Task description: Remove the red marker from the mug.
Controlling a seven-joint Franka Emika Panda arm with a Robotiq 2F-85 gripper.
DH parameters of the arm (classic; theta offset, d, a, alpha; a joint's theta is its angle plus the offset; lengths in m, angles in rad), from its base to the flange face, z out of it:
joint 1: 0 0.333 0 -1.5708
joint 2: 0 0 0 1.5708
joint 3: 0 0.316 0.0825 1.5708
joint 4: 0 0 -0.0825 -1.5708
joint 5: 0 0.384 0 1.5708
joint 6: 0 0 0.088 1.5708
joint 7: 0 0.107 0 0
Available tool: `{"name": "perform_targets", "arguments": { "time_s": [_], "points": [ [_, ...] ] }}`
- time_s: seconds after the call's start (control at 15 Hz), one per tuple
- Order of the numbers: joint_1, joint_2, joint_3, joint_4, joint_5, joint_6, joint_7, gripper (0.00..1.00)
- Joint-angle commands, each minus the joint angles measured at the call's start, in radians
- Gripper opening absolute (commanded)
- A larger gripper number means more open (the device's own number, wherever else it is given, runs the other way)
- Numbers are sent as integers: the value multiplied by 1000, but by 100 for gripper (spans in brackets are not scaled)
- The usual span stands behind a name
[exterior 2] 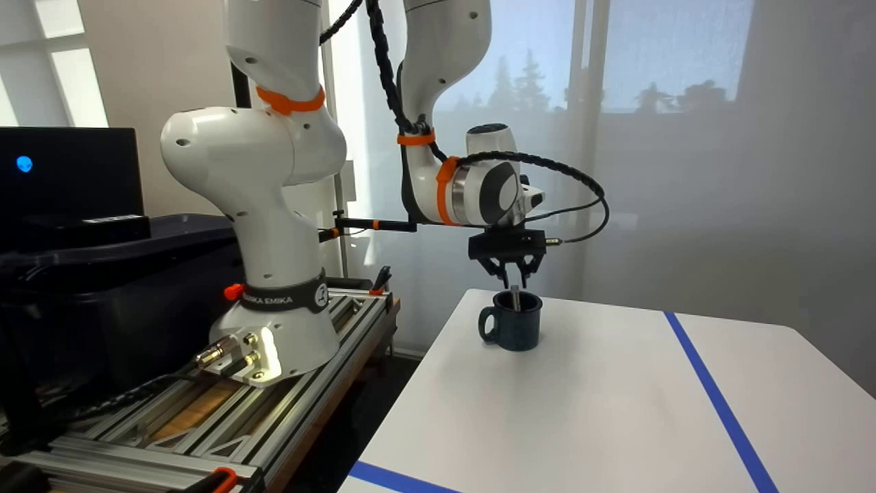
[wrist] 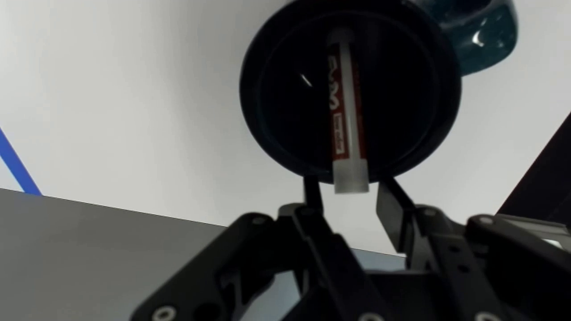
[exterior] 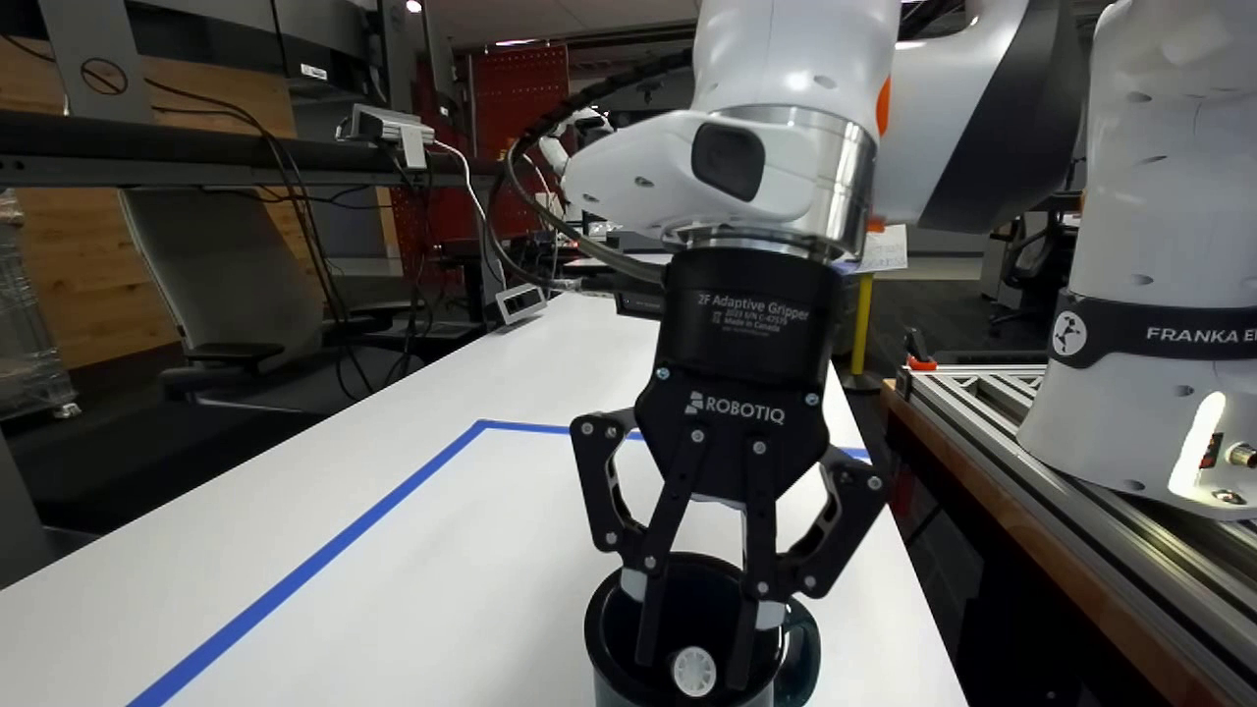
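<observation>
"Down under the end effector point(exterior 2: 515, 285), is the red marker point(wrist: 349, 102) out of the mug point(exterior 2: 518, 332) yet?"

"No. It is in there, seemingly at a slant, with its whitish end poking past the rim and up between the end effector's two fingers point(wrist: 313, 191)."

"So they have it?"

"I wouldn't say so. The fingers are spread, one to each side, and the wrist view shows a pale gap between each finger and that whitish end."

"And the mug?"

"Upright, directly below the end effector in both exterior views, its handle off to one side (the inside is so dark that the marker's lower end nearly vanishes)."

"Farther out?"

"The tabletop point(exterior 2: 616, 411) lies beneath the mug, and blue tape point(exterior 2: 716, 400) runs across it, well apart from the end effector."

"How far along would you call it, then?"

"Lining up looks about finished, to my eye. What's left is the real work: closing on the marker, drawing it clear of the rim, and most likely laying it down on the tabletop."
</observation>
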Motion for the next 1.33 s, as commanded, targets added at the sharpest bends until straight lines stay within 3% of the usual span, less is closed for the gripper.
{"name": "perform_targets", "arguments": {
  "time_s": [0.0, 0.27, 0.4, 0.47, 0.53, 0.8, 1.13, 1.27],
  "points": [
    [-3, 37, -2, 24, -13, 2, -24, 33],
    [-4, 70, -3, 36, -12, -1, -41, 29],
    [-5, 82, -2, 40, -12, -3, -48, 7],
    [-8, 79, 1, 38, -9, -2, -46, 1],
    [-14, 71, 8, 35, -6, 0, -40, 5],
    [-47, 10, 48, -1, 1, 4, -13, 5],
    [-170, -58, 164, -71, 14, 33, 64, 5],
    [-217, -36, 198, -23, -62, 10, 181, 5]
  ]
}}
